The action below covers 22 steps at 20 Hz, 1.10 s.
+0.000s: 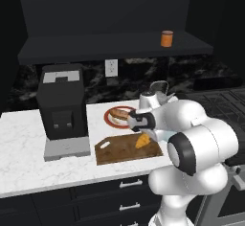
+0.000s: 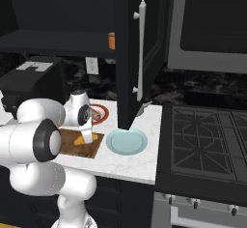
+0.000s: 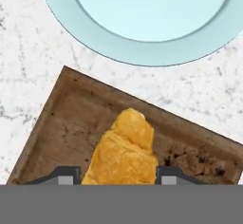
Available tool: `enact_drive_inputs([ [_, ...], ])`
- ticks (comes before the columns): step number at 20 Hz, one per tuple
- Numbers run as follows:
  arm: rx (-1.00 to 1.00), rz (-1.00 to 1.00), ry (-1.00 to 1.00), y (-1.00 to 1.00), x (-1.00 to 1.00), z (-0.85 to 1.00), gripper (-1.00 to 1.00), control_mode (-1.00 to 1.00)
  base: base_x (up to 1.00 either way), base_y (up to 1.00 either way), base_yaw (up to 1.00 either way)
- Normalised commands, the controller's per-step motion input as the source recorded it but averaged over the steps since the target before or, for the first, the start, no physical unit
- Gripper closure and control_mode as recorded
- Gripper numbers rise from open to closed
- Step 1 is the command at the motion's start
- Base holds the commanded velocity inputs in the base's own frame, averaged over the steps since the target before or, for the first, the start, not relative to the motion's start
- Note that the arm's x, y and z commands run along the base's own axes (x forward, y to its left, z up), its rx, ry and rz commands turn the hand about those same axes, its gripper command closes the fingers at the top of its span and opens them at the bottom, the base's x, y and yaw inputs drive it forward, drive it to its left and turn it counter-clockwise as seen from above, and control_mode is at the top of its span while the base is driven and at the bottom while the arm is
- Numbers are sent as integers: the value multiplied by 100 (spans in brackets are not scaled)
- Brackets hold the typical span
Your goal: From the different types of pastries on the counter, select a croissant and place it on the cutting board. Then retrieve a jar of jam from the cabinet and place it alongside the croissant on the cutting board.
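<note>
Left base view, left to right. White marble-patterned table (image 1: pixel 24 158) with dark drawer fronts and silver handles below. Black boxy coffee machine (image 1: pixel 62 106) stands on a grey base at the left of the table. Above it, the dark wall cabinet (image 1: pixel 95 48) with a long open shelf; a white wall outlet (image 1: pixel 111 67) sits under the shelf. The flat brown wooden cutting board (image 1: pixel 117 151) lies just right of the machine, handle hole at its far left corner. Behind the board, a long brown-and-pink bun-like pastry (image 1: pixel 118 114) rests on a red-rimmed round plate (image 1: pixel 109 118). The claw (image 1: pixel 142 136) hangs over the right half of the board, closed on the small golden-orange croissant (image 1: pixel 141 141). Whether the croissant touches the board I cannot tell. Grey kettle (image 1: pixel 159 90) partly hidden behind the arm. Small orange cylindrical jar of jam (image 1: pixel 166 38) stands upright on the shelf, toward its right end, well apart from the board.

Right base view: pale blue round plate (image 2: pixel 126 141) on the table just right of the board, under an open dark cabinet door (image 2: pixel 140 53) with a white handle; black stove (image 2: pixel 207 140) at far right.

Hand view: croissant sits between the two finger tips, over the board's corner, blue plate beyond.
</note>
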Motion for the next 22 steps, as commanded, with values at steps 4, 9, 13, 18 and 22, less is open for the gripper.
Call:
enact_drive_inputs([
  [4, -1, 4, 0, 1, 6, -45, -100, -100, 0, 0, 0],
  [9, 0, 2, 0, 0, 5, -2, -100, -100, 0, 0, 0],
  [13, 5, 1, 0, 0, -23, 35, -100, -100, 0, 0, 0],
  [18, 5, 0, 0, 0, -26, 71, -100, -100, 0, 0, 0],
  [22, 0, 0, 0, 0, -23, 42, -100, -100, 0, 0, 0],
])
